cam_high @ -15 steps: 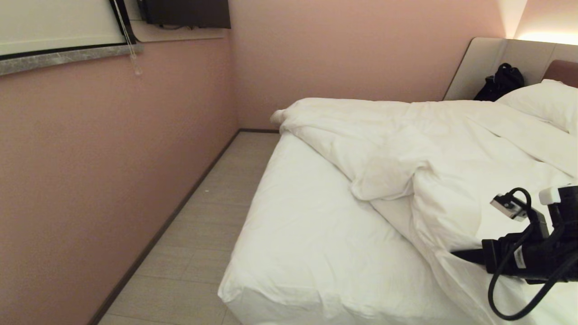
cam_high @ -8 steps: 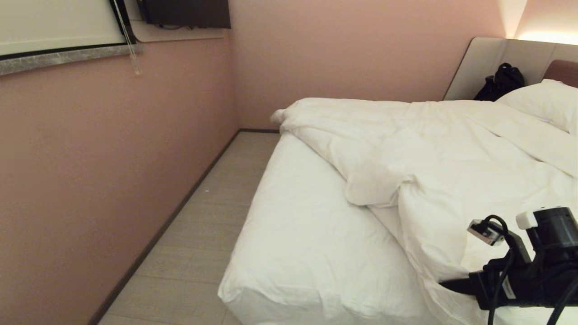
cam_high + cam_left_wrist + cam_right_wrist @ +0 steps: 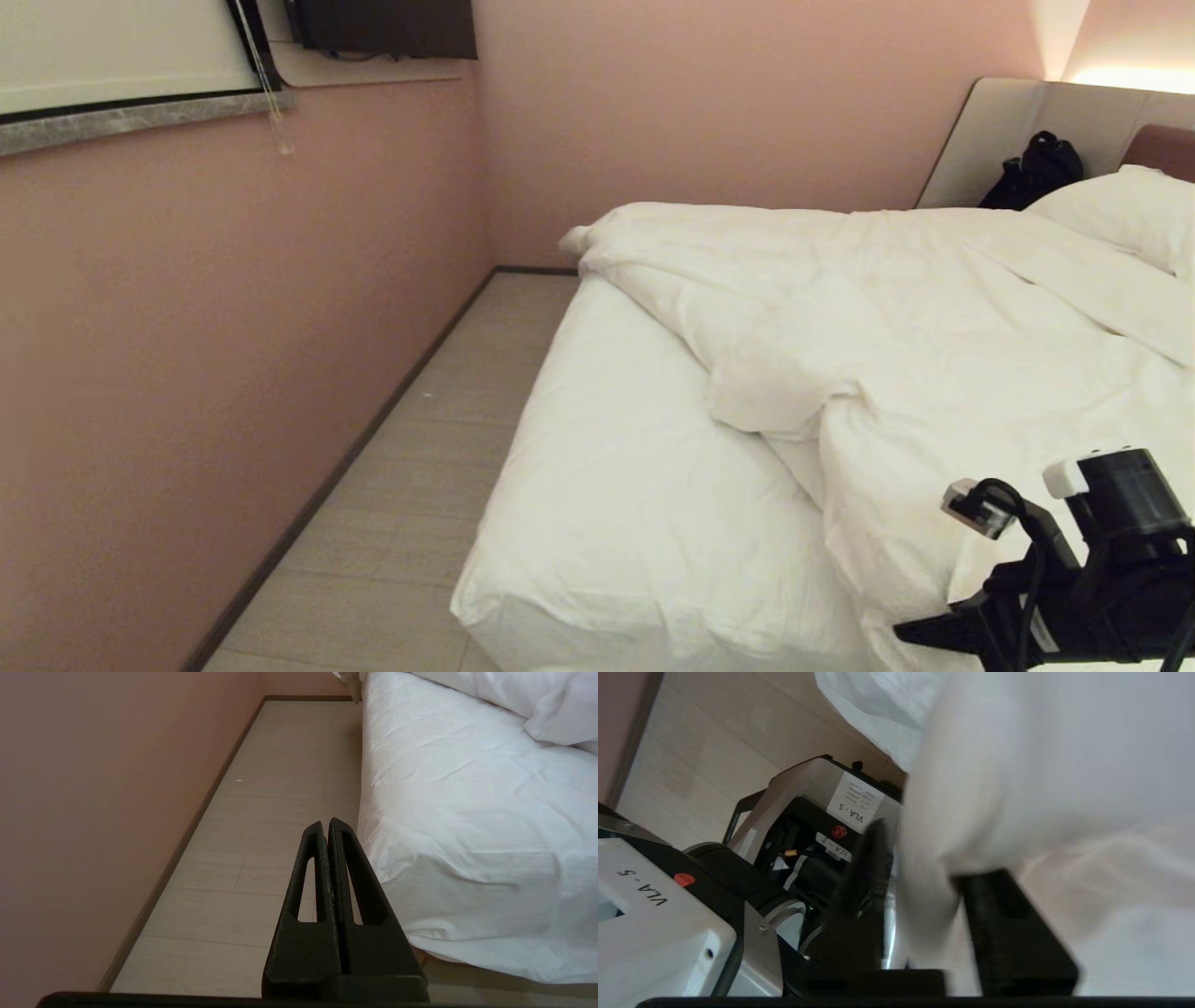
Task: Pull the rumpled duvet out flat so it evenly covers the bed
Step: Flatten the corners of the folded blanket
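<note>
You are looking at the bed [image 3: 616, 485] from its foot corner, its long axis running away toward the beige headboard panel [image 3: 1004, 126] at the far right. The duvet [image 3: 934, 317] lies heaped across the far and right part of the mattress, its near edge running on a slant from the far left corner down toward the near right, where a fold hangs over the foot. It is plain white, thick and puffy, creased into broad folds, with one rounded lobe [image 3: 775, 392] bulging out over the sheet. The near left part of the mattress shows only the thinner, lightly wrinkled fitted sheet [image 3: 467, 812].

A white pillow [image 3: 1130, 210] sits at the head, with a black bag [image 3: 1032, 168] against the panel behind the duvet. A pink wall [image 3: 233, 327] runs along the left of the bed, leaving a strip of pale plank floor [image 3: 420, 485] between wall and mattress.

Your right gripper [image 3: 924, 891] is at the duvet's near right edge, low in the head view; its two fingers stand apart with a fold of white cloth between them, though blur hides whether they press on it. Your left gripper [image 3: 325, 823] hangs over the floor beside the bed's foot corner, fingers pressed together and holding nothing.
</note>
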{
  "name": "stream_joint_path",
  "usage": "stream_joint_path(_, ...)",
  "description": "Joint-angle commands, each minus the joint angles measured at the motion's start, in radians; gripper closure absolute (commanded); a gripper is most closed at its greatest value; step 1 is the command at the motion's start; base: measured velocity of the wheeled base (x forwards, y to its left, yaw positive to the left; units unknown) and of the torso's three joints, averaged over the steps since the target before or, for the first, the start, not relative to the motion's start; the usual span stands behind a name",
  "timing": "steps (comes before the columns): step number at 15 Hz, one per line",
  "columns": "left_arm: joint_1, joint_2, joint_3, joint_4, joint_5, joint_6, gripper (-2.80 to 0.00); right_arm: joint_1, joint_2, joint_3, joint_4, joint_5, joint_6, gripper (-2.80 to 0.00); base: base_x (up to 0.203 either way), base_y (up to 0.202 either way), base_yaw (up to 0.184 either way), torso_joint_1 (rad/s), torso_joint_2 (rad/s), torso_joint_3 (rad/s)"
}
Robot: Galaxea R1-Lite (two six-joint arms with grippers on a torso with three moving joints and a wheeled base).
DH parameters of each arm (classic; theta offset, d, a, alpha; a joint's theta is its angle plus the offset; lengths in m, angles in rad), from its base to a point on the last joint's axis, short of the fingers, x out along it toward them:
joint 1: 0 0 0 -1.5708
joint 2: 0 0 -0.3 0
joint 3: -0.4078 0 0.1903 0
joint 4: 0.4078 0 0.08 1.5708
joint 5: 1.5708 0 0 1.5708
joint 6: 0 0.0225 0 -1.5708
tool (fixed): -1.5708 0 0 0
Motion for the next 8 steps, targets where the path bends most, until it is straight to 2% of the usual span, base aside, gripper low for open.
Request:
stream_joint_path(1,0.0,0.0,0.0,0.0,0.0,0.0,0.0,-0.001,0.005,-0.004,-0.004,-0.007,0.0,-2.8,0.0,0.0,0.0,0.0,0.0,0.0)
stream_joint_path(4,0.0,0.0,0.0,0.0,0.0,0.0,0.0,-0.03,-0.041,-0.02,-0.003,-0.006,0.021,-2.8,0.0,0.0,0.0,0.0,0.0,0.0)
stream_joint_path(8,0.0,0.0,0.0,0.0,0.0,0.0,0.0,-0.167,-0.126,-0.095,-0.003,-0.002,0.157,-2.8,0.0,0.0,0.0,0.0,0.0,0.0)
